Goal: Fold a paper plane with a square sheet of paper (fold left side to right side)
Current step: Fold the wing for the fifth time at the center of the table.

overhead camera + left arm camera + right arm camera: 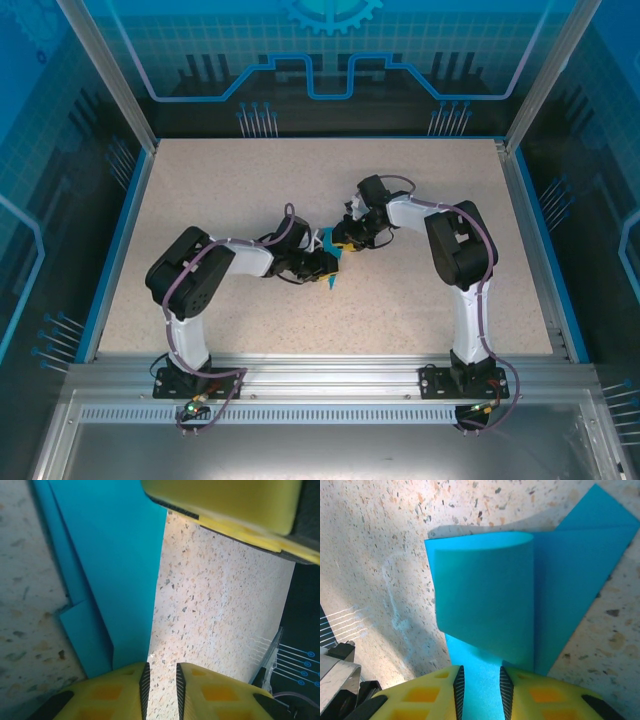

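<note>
Findings: both arms meet at the middle of the desk (240, 190), and the blue paper sheet (485, 600) lies between them, layered with creases. We note that the right claw (480, 675) stands part open at the lower edge of a raised flap of that sheet. The flap curls over in a soft loop above the flat layers, with no crease pressed into it yet. The left claw (162, 672) stands at the sheet's long edge with its fingers nearly together. Bare desk shows in the slim gap, and we cannot tell whether it nips the paper or merely pins it. In our judgement the step in hand is laying the flap across. We recommend carrying it low, matching edge to edge before any flattening, holding the flat layers down on the anchoring side, and letting go only once the loop is pressed flat. Thin paper may slide on the desk or buckle askew.
</note>
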